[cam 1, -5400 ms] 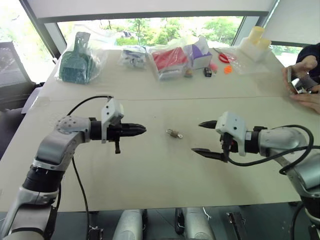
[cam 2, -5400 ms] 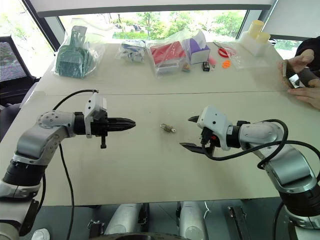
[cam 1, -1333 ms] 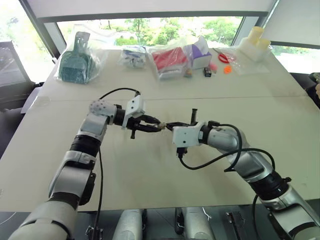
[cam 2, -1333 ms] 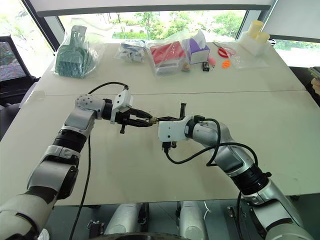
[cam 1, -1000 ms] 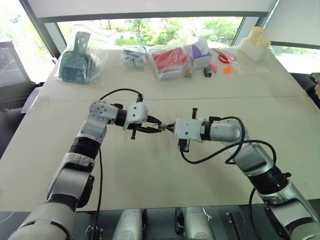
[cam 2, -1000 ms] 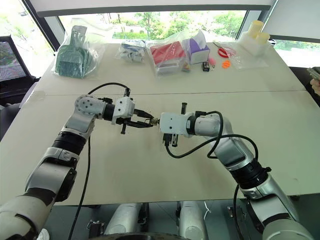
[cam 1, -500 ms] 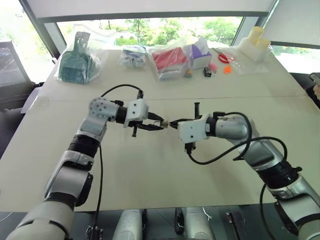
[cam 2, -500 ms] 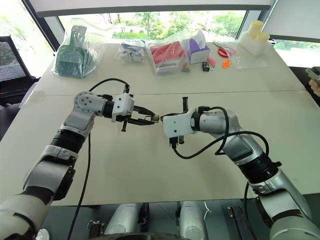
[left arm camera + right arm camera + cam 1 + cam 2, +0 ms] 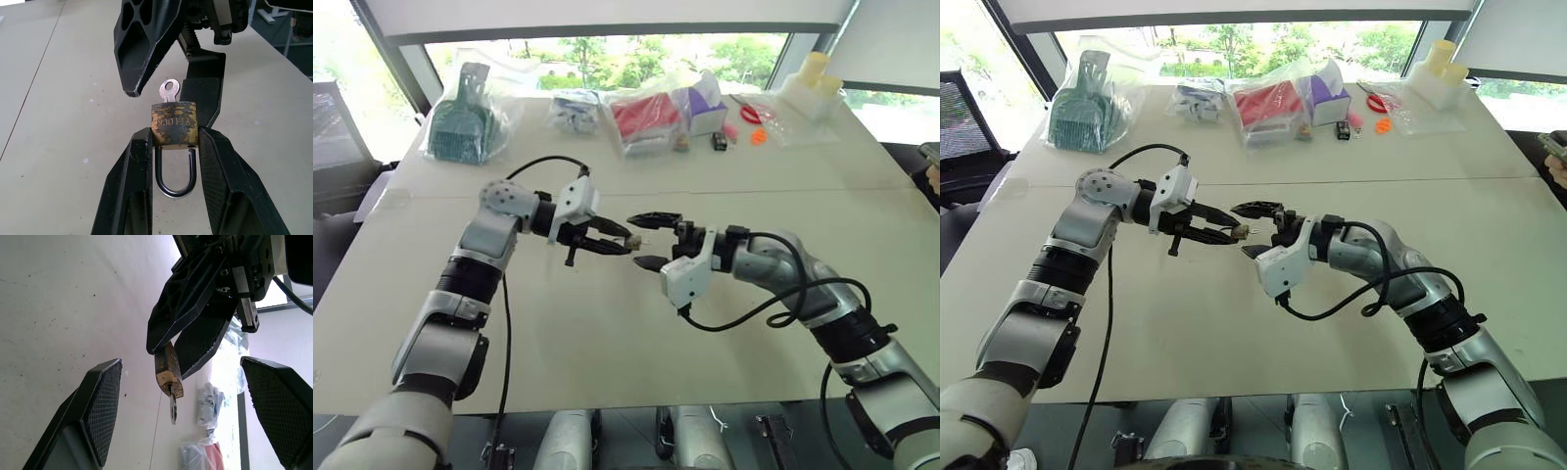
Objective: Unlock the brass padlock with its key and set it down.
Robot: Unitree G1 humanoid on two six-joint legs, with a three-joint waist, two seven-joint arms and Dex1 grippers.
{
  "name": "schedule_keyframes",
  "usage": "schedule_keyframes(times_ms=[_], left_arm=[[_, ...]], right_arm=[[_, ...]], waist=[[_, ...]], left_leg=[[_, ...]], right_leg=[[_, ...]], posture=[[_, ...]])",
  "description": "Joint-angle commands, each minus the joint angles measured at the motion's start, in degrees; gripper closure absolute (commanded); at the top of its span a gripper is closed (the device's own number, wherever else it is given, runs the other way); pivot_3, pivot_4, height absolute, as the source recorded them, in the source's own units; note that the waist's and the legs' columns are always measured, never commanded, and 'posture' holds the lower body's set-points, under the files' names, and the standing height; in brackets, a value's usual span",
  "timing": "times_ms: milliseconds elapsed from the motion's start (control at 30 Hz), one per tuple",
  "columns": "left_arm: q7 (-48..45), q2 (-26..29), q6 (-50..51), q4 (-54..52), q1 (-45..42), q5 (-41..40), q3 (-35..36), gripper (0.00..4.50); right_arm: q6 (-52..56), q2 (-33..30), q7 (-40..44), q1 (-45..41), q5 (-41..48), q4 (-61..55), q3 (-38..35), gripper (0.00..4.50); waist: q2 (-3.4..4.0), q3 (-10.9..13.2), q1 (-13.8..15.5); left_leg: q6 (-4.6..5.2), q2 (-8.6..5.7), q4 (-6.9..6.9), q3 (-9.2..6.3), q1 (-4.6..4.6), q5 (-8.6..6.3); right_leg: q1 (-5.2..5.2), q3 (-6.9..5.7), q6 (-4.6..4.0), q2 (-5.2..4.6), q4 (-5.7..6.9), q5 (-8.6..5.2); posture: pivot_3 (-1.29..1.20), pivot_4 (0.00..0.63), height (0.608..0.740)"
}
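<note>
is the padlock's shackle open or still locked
Open: in the left wrist view one leg of the shackle ends free below the padlock body, key still inserted.

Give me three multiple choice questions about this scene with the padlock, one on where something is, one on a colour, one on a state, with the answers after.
1. Where is the brass padlock?
A. lying on the table
B. between the left gripper's fingers
C. inside a plastic bag

2. What colour is the padlock's body?
A. red
B. blue
C. yellowish brass

3. How is the right gripper?
A. open, holding nothing
B. shut on the key
C. shut on the padlock

Answers:
1. B, the left gripper clamps its body above the table.
2. C, the left wrist view shows worn brass.
3. A, its fingers stand apart around the key, which sticks out of the lock.
</note>
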Motion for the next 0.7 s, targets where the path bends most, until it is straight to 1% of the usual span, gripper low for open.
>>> schedule_keyframes(times_ms=[33,67,100,167,333,367,667,700], left_arm=[[-0.15,0.27,0.10,-2.26,-1.63,-1.04,1.18,3.78],[-0.15,0.26,0.17,-2.30,-1.62,-1.03,1.18,3.78],[-0.13,0.26,0.22,-2.33,-1.61,-1.03,1.19,3.78],[-0.12,0.26,0.28,-2.40,-1.56,-1.04,1.20,3.78],[-0.19,0.37,0.89,-3.17,-1.21,-1.30,1.18,3.78],[-0.21,0.42,1.09,-3.46,-1.09,-1.37,1.17,3.78],[-1.13,0.98,3.29,-5.54,-0.20,-1.86,1.04,3.78],[-1.21,1.05,3.46,-5.63,-0.15,-1.89,1.08,3.28]], right_arm=[[-1.99,0.95,-1.29,-1.43,-0.75,0.13,-0.99,0.56],[-2.22,1.12,-1.27,-1.51,-0.99,0.33,-1.00,0.56],[-2.39,1.26,-1.25,-1.56,-1.19,0.51,-1.04,0.79],[-2.72,1.40,-1.21,-1.67,-1.49,0.87,-1.05,1.43],[-4.01,1.28,-1.67,-1.90,-2.71,2.02,-1.06,4.02],[-4.18,1.26,-1.68,-1.84,-2.78,2.12,-1.15,4.47],[-4.55,1.18,-1.69,-1.54,-3.29,2.02,-1.64,4.47],[-4.31,1.23,-1.60,-1.46,-3.19,1.99,-1.66,4.50]], waist=[[0.00,0.00,-0.05],[0.00,0.00,-0.07],[0.00,0.00,-0.07],[0.00,0.00,-0.08],[0.01,0.00,-0.07],[0.01,0.00,-0.08],[0.01,0.00,-0.08],[0.01,0.00,-0.09]], left_leg=[[0.00,0.00,0.00,0.00,0.00,0.00],[0.00,0.00,0.00,0.00,0.00,0.00],[0.00,0.00,0.00,0.00,0.00,0.00],[0.00,0.00,0.00,0.00,0.00,0.00],[0.00,0.00,0.00,0.00,0.00,0.00],[0.00,0.00,0.00,0.00,0.01,0.00],[0.00,0.00,0.00,0.00,0.02,0.00],[0.00,0.00,0.00,0.00,0.02,0.00]], right_leg=[[0.00,0.00,0.00,0.00,0.00,0.00],[0.00,0.00,0.00,0.00,0.00,0.00],[0.00,0.00,0.00,0.00,0.01,0.00],[0.00,0.00,0.00,0.00,0.01,0.00],[0.00,0.00,0.00,0.00,0.01,0.00],[0.00,0.01,0.00,0.00,0.00,0.00],[0.00,0.01,0.00,0.00,0.01,0.00],[0.00,0.01,0.00,0.00,0.01,0.00]], posture=[[0.00,0.150,0.740],[0.00,0.150,0.740],[0.00,0.150,0.740],[0.00,0.150,0.740],[0.00,0.150,0.740],[0.00,0.150,0.740],[0.00,0.150,0.740],[0.00,0.150,0.740]])
